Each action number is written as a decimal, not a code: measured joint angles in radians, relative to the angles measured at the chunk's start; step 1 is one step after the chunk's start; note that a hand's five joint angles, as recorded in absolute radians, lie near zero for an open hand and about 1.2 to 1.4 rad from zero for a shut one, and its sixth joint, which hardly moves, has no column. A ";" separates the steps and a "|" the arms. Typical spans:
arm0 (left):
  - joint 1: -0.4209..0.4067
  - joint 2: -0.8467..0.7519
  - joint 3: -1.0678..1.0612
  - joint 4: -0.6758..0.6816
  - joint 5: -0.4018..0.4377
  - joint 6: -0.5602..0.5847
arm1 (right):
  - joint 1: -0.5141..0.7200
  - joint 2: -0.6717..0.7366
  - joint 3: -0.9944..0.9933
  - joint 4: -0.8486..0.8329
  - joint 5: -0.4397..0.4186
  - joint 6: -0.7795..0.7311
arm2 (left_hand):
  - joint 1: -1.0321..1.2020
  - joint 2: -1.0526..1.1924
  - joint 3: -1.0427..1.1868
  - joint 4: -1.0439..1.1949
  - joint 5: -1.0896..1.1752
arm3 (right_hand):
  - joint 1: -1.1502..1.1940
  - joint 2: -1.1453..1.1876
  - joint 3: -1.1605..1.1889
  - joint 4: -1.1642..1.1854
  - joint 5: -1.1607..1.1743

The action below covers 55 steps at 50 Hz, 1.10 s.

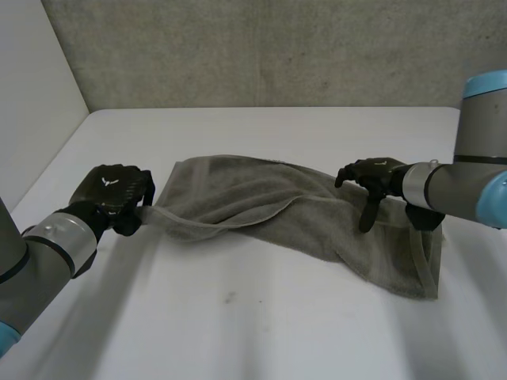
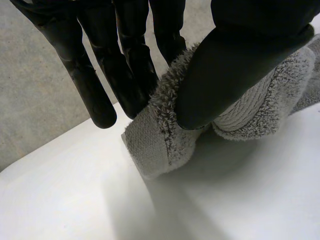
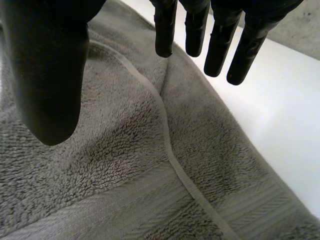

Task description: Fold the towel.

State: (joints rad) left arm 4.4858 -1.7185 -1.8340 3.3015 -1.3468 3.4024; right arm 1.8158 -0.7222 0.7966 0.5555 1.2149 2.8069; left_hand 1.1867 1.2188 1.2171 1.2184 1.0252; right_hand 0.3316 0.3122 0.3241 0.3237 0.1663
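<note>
A grey towel (image 1: 277,210) lies rumpled across the middle of the white table (image 1: 261,332), partly folded over itself. My left hand (image 1: 115,194) pinches the towel's left corner (image 2: 160,135) between thumb and fingers (image 2: 127,75) and holds it just above the table. My right hand (image 1: 372,178) hovers over the towel's right part, its fingers (image 3: 220,45) straight and apart from the thumb, holding nothing. Beneath that hand the towel's hemmed edge (image 3: 167,145) runs across the pile.
A grey wall (image 1: 261,47) backs the table. A white side panel (image 1: 32,95) stands at the left. Bare tabletop lies in front of the towel and behind it.
</note>
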 measured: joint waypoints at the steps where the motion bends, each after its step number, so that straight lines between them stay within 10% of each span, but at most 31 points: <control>1: 0.000 0.000 0.000 0.000 0.000 0.000 | 0.003 0.007 -0.006 0.000 0.004 0.002 | 0.000 0.000 0.000 0.000 0.000 | 0.003 0.000 0.002 0.003 0.004; 17: 0.029 0.000 0.003 0.007 0.000 0.000 | 0.040 0.154 -0.147 0.000 0.073 0.007 | 0.000 0.000 0.000 0.000 0.000 | 0.229 0.242 0.233 0.231 0.222; 30: 0.047 -0.001 0.015 0.008 0.000 0.000 | 0.043 0.138 -0.157 0.004 0.089 0.013 | 0.000 0.000 0.000 0.000 0.000 | 0.991 1.010 1.014 1.019 0.987; 55: 0.094 0.155 0.117 -0.003 -0.004 -0.051 | -0.115 -0.572 0.281 -0.186 -0.086 0.010 | 0.000 0.000 0.000 0.000 0.000 | 0.995 1.010 1.014 1.019 0.987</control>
State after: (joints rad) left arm 4.5794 -1.5638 -1.7169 3.2981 -1.3512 3.3516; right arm 1.7011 -1.2944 1.0774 0.3693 1.1291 2.8173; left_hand 1.1867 1.2188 1.2171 1.2185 1.0252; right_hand 1.3265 1.3222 1.3380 1.3432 1.1533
